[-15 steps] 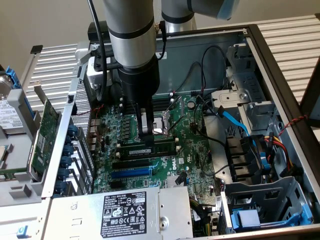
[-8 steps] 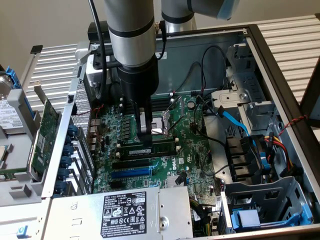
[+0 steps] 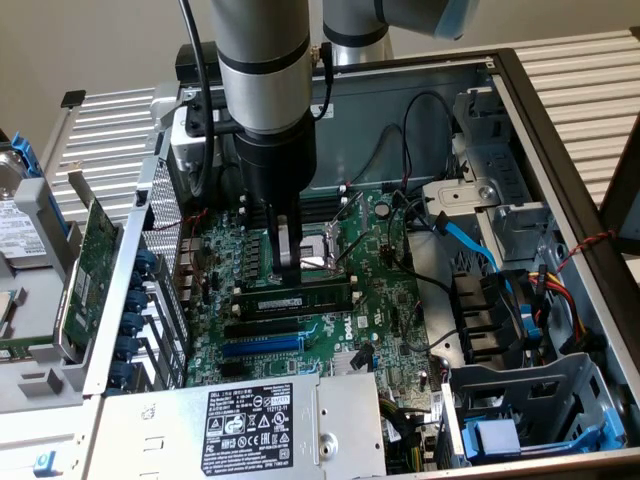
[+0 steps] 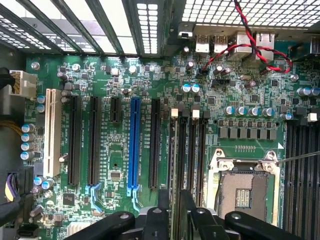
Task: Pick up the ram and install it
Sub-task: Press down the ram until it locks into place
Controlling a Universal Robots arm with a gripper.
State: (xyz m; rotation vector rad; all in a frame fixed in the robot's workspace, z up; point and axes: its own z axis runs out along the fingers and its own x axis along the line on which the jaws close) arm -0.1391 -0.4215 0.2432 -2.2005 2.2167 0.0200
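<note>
The ram, a narrow green stick with a white label, sits slotted beneath the end effector, grip unclear.

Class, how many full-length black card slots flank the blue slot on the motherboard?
3. Two black slots lie between the white slot and the short black slot; the third lies beside the blue slot, toward the processor socket. None seems hidden.
</note>
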